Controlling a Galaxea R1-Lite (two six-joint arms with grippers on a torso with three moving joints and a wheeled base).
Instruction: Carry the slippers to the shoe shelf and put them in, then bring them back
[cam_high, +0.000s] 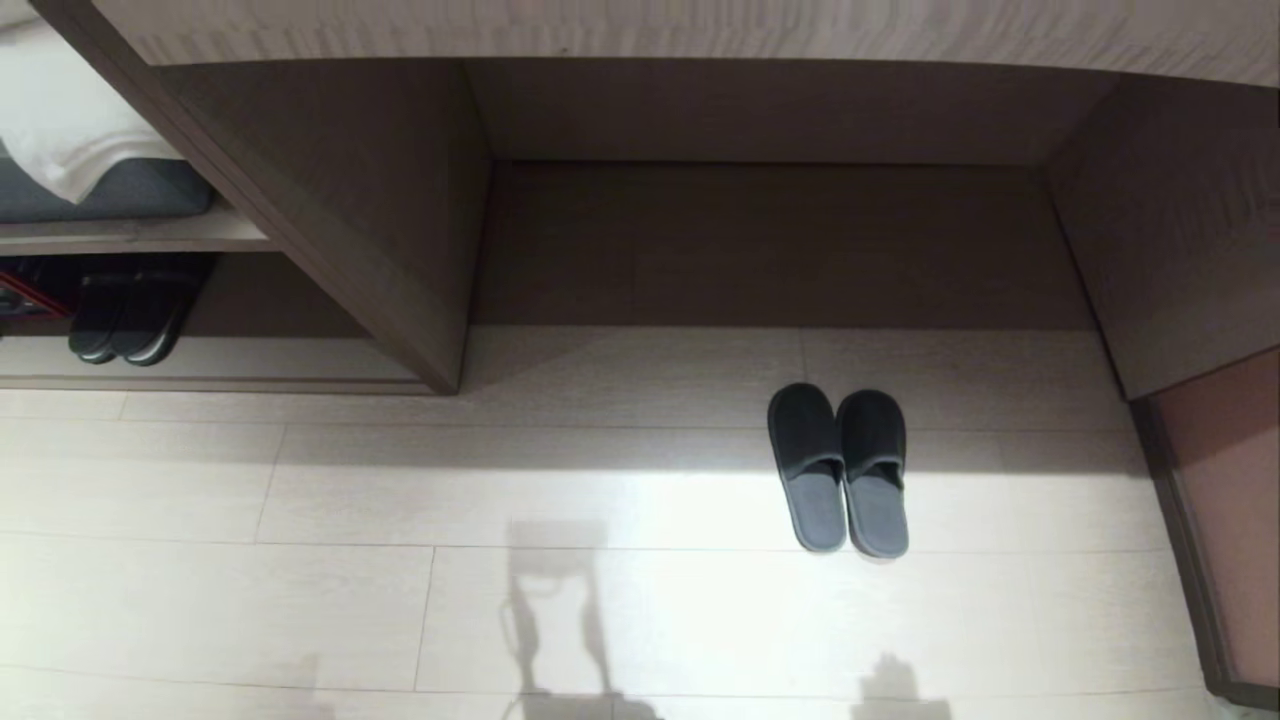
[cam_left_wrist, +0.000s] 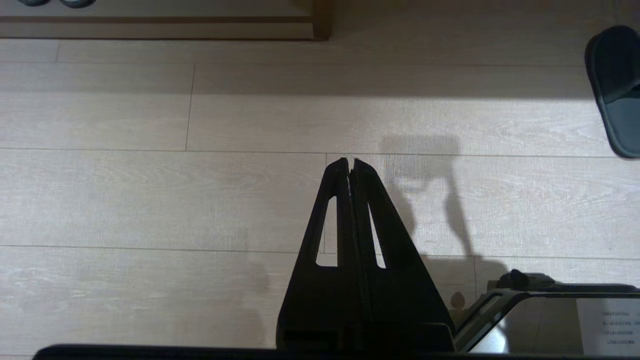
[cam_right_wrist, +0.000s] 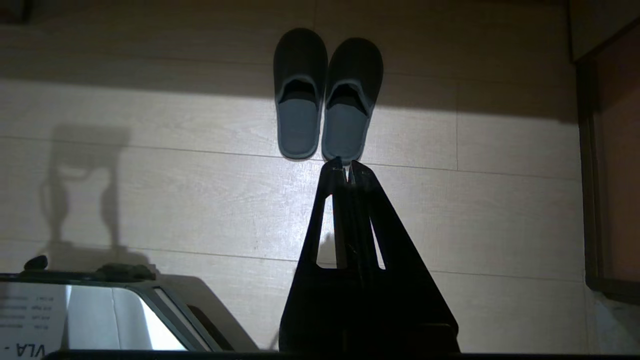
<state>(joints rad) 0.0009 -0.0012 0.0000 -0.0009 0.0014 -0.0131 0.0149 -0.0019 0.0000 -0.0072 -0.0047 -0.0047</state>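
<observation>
The slippers, a flat dark grey-blue pair, lie side by side on the pale floor just outside a wide desk recess, toes toward it. In the right wrist view the slippers are ahead of my right gripper, which hangs shut and empty above the floor short of their heels. One slipper shows at the edge of the left wrist view, far from my left gripper, also shut and empty. The shoe shelf is the low open compartment at the far left. Neither arm shows in the head view.
Another dark pair of slippers with pale sole rims sits inside the shelf. Folded white and grey bedding lies on the board above. The desk recess is ahead, with a wooden side panel at right. Part of my base shows low.
</observation>
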